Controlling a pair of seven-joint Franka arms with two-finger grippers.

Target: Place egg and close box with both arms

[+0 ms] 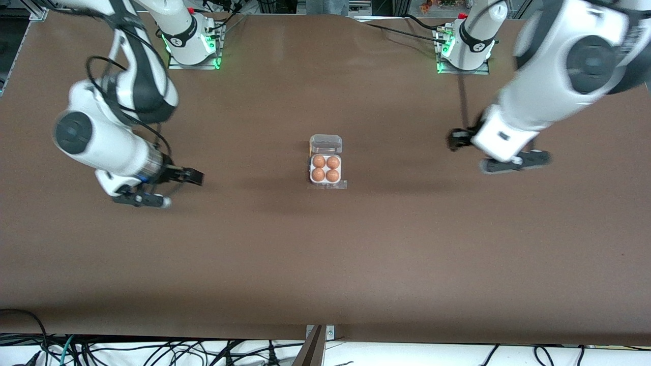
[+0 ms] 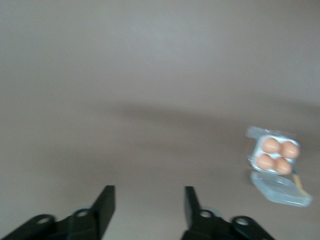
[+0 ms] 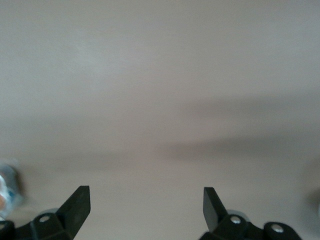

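Note:
The box sits at the table's middle, a white tray holding several brown eggs. Its clear lid lies open on the side farther from the front camera. My left gripper hangs open and empty over bare table toward the left arm's end, well apart from the box. In the left wrist view the box and its lid show far off. My right gripper hangs open and empty over bare table toward the right arm's end. In the right wrist view only table lies between its fingers.
The brown table is wide and flat. The arm bases stand at its edge farthest from the front camera. Cables lie past the near edge.

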